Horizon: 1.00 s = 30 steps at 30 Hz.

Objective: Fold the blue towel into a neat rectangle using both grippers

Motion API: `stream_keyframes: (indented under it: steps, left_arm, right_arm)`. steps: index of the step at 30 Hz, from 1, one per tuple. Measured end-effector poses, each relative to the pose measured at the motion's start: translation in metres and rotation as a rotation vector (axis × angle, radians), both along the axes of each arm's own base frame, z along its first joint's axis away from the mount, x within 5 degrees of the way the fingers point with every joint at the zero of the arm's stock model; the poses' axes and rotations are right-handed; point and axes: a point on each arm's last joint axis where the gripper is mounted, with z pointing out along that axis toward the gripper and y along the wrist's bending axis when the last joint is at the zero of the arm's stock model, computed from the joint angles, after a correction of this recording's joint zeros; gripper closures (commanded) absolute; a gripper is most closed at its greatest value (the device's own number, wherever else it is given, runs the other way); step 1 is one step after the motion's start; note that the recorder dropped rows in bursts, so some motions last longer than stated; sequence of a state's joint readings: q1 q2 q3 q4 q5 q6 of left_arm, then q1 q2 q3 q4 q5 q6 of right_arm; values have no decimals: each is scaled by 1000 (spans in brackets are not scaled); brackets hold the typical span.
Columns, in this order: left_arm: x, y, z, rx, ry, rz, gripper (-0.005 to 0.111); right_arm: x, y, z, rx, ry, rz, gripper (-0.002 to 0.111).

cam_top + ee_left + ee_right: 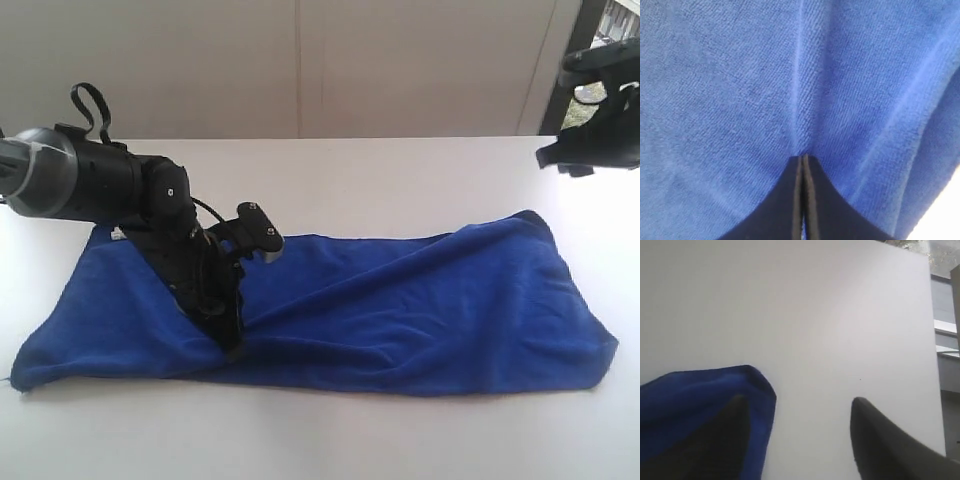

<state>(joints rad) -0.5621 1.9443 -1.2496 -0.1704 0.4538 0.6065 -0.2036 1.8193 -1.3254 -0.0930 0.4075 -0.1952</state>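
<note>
The blue towel [400,310] lies spread lengthwise on the white table [400,175], with a long crease running from its middle to the far right corner. My left gripper [232,345] is shut, and its tips press down on the towel near the front edge. In the left wrist view the left gripper [803,157] has its pads together against the towel [740,90], and a crease rises from the tips. My right gripper [580,150] hangs above the table's far right, off the cloth. The right wrist view shows the right gripper [799,400] open and empty above a corner of the towel [700,395].
A pale wall [300,60] stands behind the table. A dark window frame [590,20] is at the far right. The table's right edge [935,365] shows in the right wrist view, with a ledge beyond it.
</note>
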Motion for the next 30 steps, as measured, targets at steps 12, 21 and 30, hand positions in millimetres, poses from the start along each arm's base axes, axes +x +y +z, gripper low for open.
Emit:
stream_keyframes:
  steps: [12,21,30]
  left_arm:
    - [-12,45,95,79,-109,63,107]
    - [-36,91,60,229,68,143,107]
    - [-6,90,30,239,-171,169,107]
  right_arm:
    - [-58,40,43,72,94,128,108]
    - [-106,127,14,113,221,505,108]
    - [-123,240,-23,156,307,884,108]
